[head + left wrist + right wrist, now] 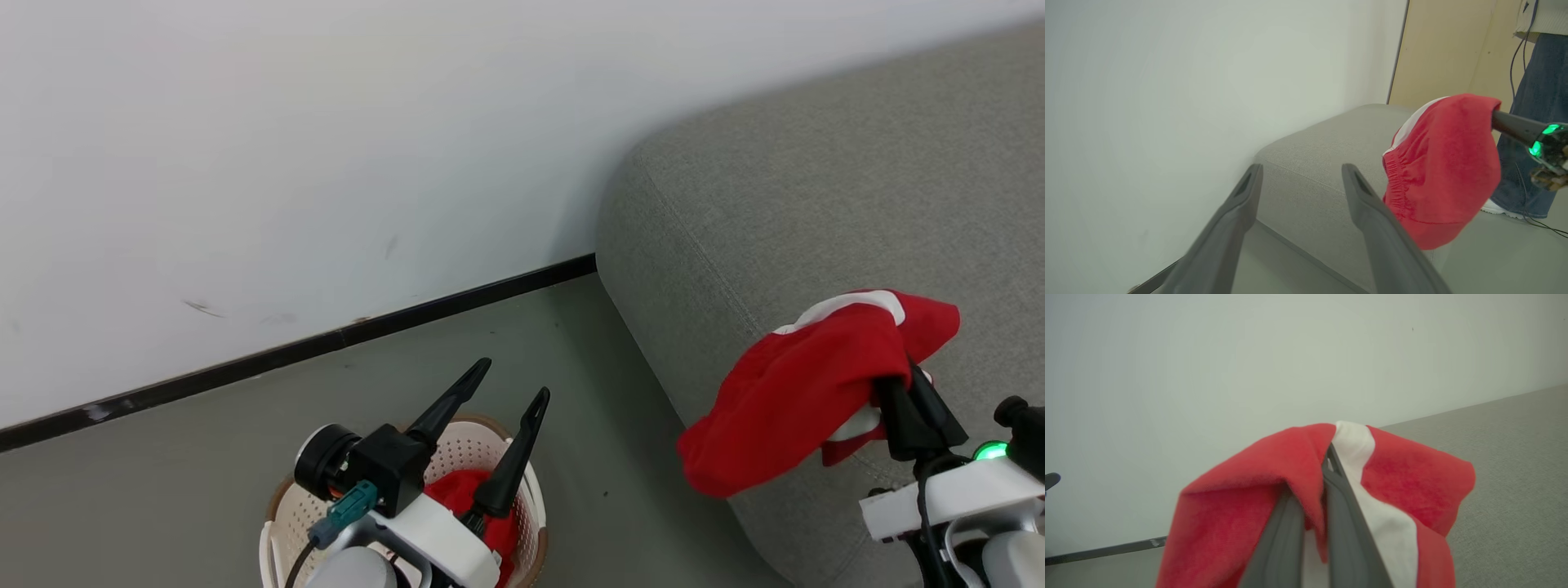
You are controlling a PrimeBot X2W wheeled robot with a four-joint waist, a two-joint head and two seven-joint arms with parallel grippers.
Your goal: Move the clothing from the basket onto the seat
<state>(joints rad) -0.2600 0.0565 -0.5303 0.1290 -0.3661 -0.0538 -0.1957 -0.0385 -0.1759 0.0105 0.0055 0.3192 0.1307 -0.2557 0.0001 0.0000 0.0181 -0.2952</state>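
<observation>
My right gripper (902,384) is shut on a red garment with a white band (804,392), which hangs from it in the air over the near corner of the grey seat (816,204). In the right wrist view the cloth (1274,506) drapes over both of my shut fingers (1331,498). The left wrist view shows the same garment (1443,171) dangling beside the seat (1323,163). My left gripper (514,380) stands open and empty above the cream basket (465,445), where more red clothing (457,490) lies, partly hidden by the arm.
A white wall (286,163) with a black baseboard (326,343) runs behind the basket and meets the seat's end. Grey floor (612,457) lies between basket and seat. A person's legs in jeans (1531,143) stand past the seat, near a beige panel (1441,49).
</observation>
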